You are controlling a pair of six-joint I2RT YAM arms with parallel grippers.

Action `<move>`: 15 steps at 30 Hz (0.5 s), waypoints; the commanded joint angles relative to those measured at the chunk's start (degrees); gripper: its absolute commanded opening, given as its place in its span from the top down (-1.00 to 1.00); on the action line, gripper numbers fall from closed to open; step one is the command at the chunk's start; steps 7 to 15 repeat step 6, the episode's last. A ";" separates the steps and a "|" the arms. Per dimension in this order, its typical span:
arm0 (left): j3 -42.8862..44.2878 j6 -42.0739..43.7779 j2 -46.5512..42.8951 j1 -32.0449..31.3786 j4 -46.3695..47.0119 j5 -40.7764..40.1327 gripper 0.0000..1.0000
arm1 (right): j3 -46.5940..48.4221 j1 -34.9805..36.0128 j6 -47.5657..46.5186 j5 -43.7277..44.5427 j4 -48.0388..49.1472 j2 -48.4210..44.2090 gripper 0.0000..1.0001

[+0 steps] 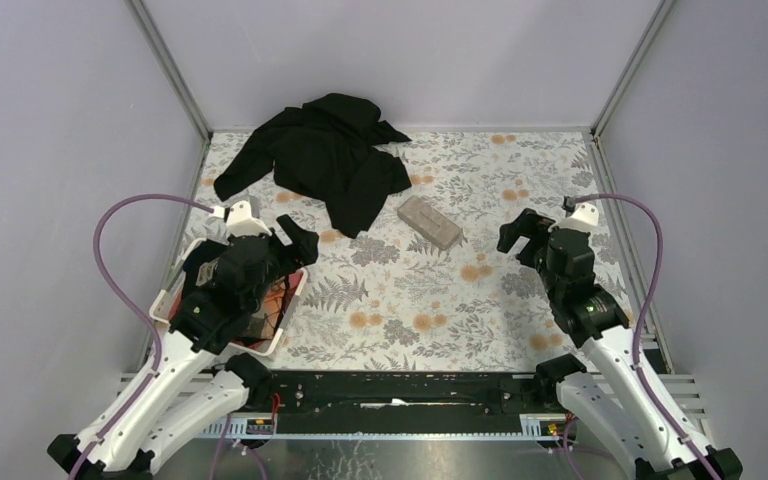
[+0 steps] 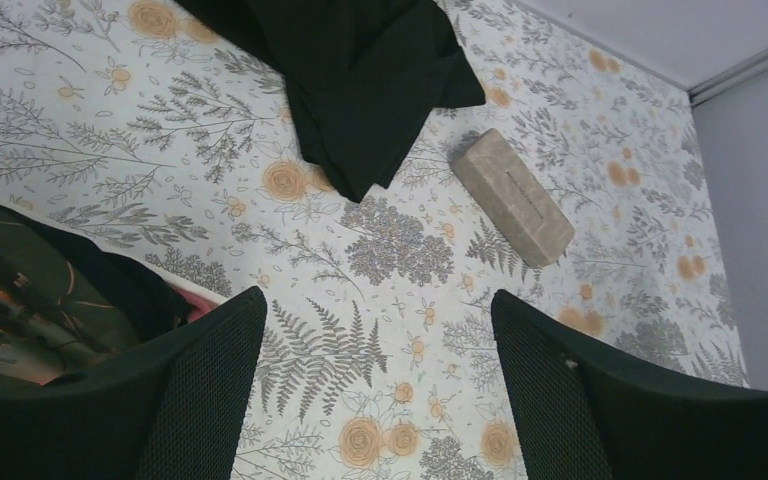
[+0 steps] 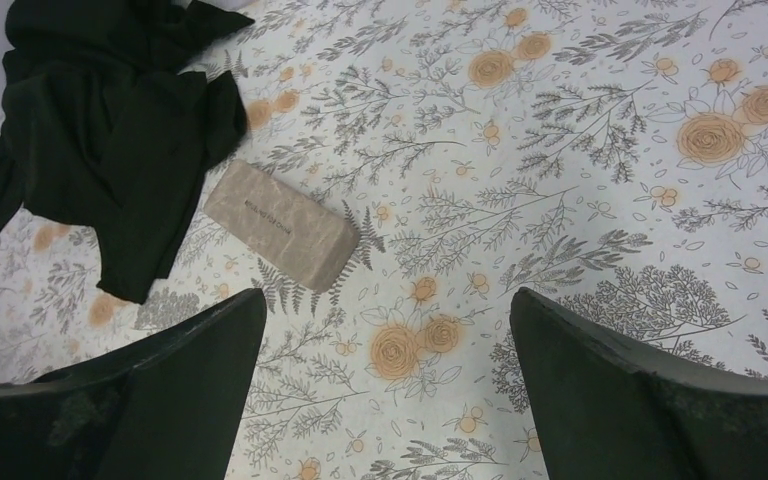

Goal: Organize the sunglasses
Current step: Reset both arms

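Tray [image 1: 287, 320] contents mostly hidden under left arm [image 1: 222, 285].

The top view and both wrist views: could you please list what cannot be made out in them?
Top view: the left arm covers most of the tray, hiding its contents.
All views: no sunglasses show; the closed case or the black cloth may hide them.
Right wrist view: the print on the case is too small to read.

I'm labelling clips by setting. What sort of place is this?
Likely a robot test cell: plain walls on metal frame posts enclose a floral-covered table, with a left arm and right arm bolted at its near edge.
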 commanded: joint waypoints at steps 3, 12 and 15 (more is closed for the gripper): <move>1.94 0.47 1.54 -0.08 -1.27 -3.94 -0.74 | 2.67 0.33 1.16 3.82 1.53 2.02 -0.99; 2.29 0.23 1.93 -0.08 -1.19 -4.05 -0.74 | 3.38 0.29 0.54 2.10 1.22 3.00 -0.99; 2.29 0.23 1.93 -0.08 -1.19 -4.05 -0.74 | 3.38 0.29 0.54 2.10 1.22 3.00 -0.99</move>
